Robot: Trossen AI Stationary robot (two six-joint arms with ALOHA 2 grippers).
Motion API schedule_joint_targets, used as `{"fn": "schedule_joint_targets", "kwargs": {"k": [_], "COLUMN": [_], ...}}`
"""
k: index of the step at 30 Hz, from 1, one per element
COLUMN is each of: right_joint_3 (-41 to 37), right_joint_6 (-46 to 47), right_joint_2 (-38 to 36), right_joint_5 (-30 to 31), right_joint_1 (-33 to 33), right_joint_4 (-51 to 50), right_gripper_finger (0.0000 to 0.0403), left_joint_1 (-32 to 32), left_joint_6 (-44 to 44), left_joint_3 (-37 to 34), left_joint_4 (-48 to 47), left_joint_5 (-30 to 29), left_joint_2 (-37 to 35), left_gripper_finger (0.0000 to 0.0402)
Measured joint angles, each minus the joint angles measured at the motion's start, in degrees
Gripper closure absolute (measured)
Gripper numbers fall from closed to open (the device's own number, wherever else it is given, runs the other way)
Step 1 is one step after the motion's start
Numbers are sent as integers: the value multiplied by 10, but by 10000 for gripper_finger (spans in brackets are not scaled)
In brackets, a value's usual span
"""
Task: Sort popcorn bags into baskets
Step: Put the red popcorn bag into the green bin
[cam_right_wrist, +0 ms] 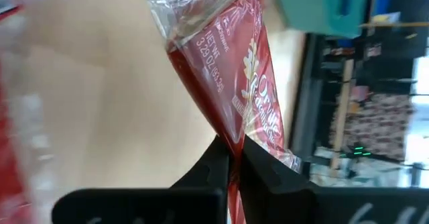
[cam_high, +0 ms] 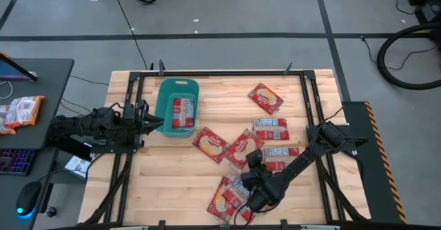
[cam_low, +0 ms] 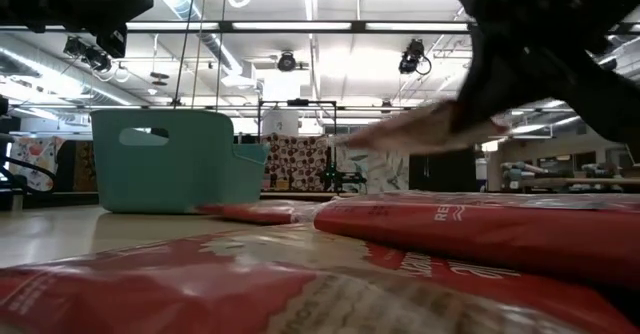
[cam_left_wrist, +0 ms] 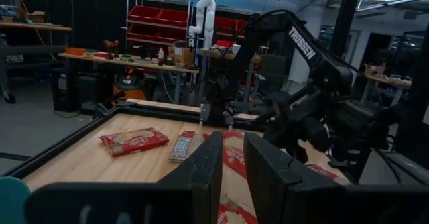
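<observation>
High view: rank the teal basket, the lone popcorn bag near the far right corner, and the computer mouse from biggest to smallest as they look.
1. Teal basket, clearly the largest.
2. Lone popcorn bag, well smaller than the basket.
3. Computer mouse, off the table's left, a bit smaller than the bag.

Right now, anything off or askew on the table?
Nothing damaged or spilled. The loose popcorn bags lie at mixed angles, some overlapping near the front edge, which fits an unsorted pile. The right gripper pinches one bag by its edge, so it hangs twisted. The bin sits upright with bags inside. The left gripper waits beside it.
</observation>
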Motion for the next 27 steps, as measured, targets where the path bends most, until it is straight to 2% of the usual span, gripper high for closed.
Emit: {"fn": "schedule_joint_targets", "kwargs": {"k": [4, 7, 11, 17, 27], "right_joint_3": [37, 61, 79, 91, 112], "right_joint_6": [-41, -124, -270, -457, -605], "right_joint_2": [0, -1, -1, -1, -25], "right_joint_5": [57, 80, 83, 83, 43], "right_joint_1": [-15, -37, -77, -134, -215], "right_joint_4": [-19, 7, 88, 195, 257], "right_gripper_finger": [378, 378, 378, 378, 379], "left_joint_1": [0, 0, 0, 0, 0], "left_joint_6": [1, -1, -16, -19, -23], "left_joint_3": [0, 0, 0, 7, 30], "left_joint_4": [-1, -1, -1, -3, -48], "left_joint_5": [0, 0, 11, 66, 73], "left_joint_2": [0, 0, 0, 0, 0], "left_gripper_finger": [335, 335, 335, 335, 335]}}
